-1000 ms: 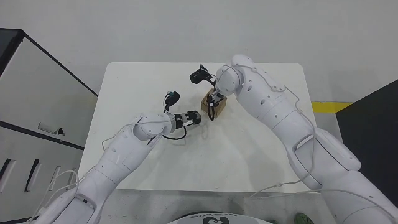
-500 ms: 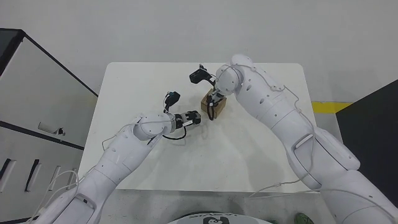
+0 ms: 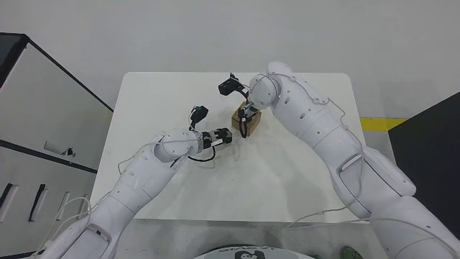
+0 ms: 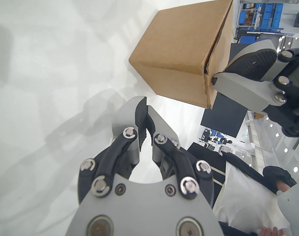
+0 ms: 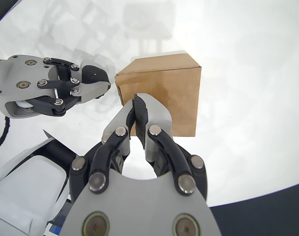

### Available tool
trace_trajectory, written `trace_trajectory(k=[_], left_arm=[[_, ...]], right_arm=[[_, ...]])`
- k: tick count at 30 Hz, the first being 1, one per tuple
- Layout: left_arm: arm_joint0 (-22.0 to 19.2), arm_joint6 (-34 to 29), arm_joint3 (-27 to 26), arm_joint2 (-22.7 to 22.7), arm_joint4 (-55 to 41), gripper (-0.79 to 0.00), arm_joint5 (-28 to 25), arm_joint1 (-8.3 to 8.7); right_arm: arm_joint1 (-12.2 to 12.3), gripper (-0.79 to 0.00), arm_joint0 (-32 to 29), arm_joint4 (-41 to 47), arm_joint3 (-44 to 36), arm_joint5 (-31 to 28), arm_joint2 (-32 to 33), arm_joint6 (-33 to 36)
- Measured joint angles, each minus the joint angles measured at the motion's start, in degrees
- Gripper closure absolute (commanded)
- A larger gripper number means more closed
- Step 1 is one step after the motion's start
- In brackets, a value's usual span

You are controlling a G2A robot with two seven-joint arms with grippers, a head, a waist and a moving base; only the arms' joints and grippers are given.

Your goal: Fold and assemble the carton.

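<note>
From above, the carton (image 3: 256, 117) stands on the table (image 3: 287, 180), with my right gripper (image 3: 245, 130) at it and my left gripper (image 3: 228, 137) just beside it. My left wrist shows the left clenched on nothing, near the carton. My right wrist shows the right clenched too, tip at the carton's edge.

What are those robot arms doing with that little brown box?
The robot is putting together a small brown carton that stands on the white table. Its right gripper is shut and touches one edge of the carton. The left gripper, also shut, sits close beside the carton with a small gap. The carton already looks box-shaped.
</note>
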Motion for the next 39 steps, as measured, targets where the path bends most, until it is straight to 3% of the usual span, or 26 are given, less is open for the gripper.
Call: trace_trajectory(k=[11,12,13,16,18,21,24,25,28,29,30,34,39], left_arm=[[0.0,0.0,0.0,0.0,0.0,0.0,0.0,0.0],[0.0,0.0,0.0,0.0,0.0,0.0,0.0,0.0],[0.0,0.0,0.0,0.0,0.0,0.0,0.0,0.0],[0.0,0.0,0.0,0.0,0.0,0.0,0.0,0.0],[0.0,0.0,0.0,0.0,0.0,0.0,0.0,0.0],[0.0,0.0,0.0,0.0,0.0,0.0,0.0,0.0],[0.0,0.0,0.0,0.0,0.0,-0.012,0.0,0.0],[0.0,0.0,0.0,0.0,0.0,-0.157,0.0,0.0],[0.0,0.0,0.0,0.0,0.0,-0.397,0.0,0.0],[0.0,0.0,0.0,0.0,0.0,-0.73,0.0,0.0],[0.0,0.0,0.0,0.0,0.0,-0.785,0.0,0.0],[0.0,0.0,0.0,0.0,0.0,-0.785,0.0,0.0],[0.5,1.1,-0.9,-0.3,0.8,-0.785,-0.8,0.09]], right_arm=[[0.0,0.0,0.4,1.4,0.3,-0.6,1.0,0.1],[0.3,-0.034,0.6,2.2,0.0,-0.9,1.8,0.4],[0.5,-0.126,0.7,2.8,-0.3,-1.1,2.6,0.5],[1.7,-0.419,0.4,5.4,-1.8,-2.2,5.9,1.5],[2.8,-0.662,-0.3,7.8,-3.6,-3.1,9.0,2.5],[4.9,-0.785,-2.3,11.8,-7.1,-4.7,14.8,4.8],[7.3,-0.785,-5.5,17.0,-11.4,-6.3,22.0,7.7],[8.1,-0.785,-6.7,18.8,-12.8,-6.8,24.4,8.7],[10.4,-0.785,-11.1,24.7,-17.7,-7.3,32.4,11.5],[11.0,-0.785,-12.5,26.4,-19.3,-7.0,34.5,11.9],[11.7,-0.785,-14.2,28.5,-21.3,-6.7,37.0,12.1],[13.8,-0.785,-18.8,35.6,-25.9,-6.6,42.3,12.1],[14.2,-0.785,-19.4,37.4,-26.4,-6.6,42.8,12.1]])
